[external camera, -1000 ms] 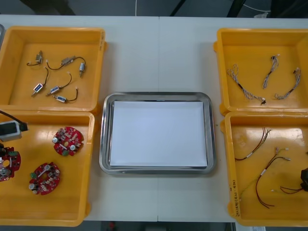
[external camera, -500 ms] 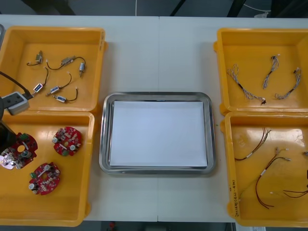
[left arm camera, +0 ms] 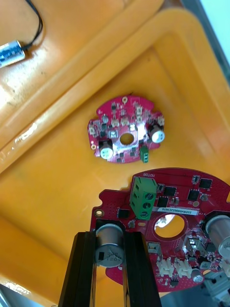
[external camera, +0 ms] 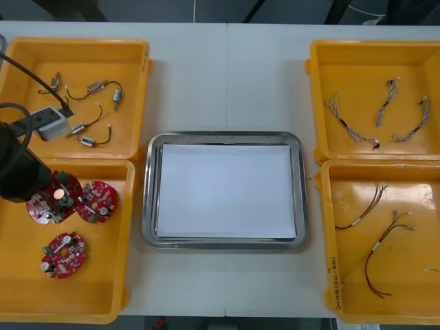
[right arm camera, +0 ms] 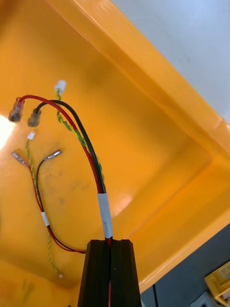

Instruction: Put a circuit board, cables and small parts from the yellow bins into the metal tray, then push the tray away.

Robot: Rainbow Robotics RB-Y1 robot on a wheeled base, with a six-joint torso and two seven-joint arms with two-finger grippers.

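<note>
My left gripper hangs over the near left yellow bin, shut on a round red circuit board. In the left wrist view its fingers clamp a silver cylinder on that board, which is lifted above another board lying in the bin. My right gripper is shut on a red and yellow cable that hangs over the orange bin floor. The metal tray, white inside, lies at the table's centre.
Two more boards lie in the near left bin. Small metal parts fill the far left bin. Twisted cables lie in the far right bin, and red and yellow cables in the near right one.
My left gripper has carried the board up and to the right, toward the tray. My right gripper has left the front view past the right edge, taking a cable from the near right bin.
</note>
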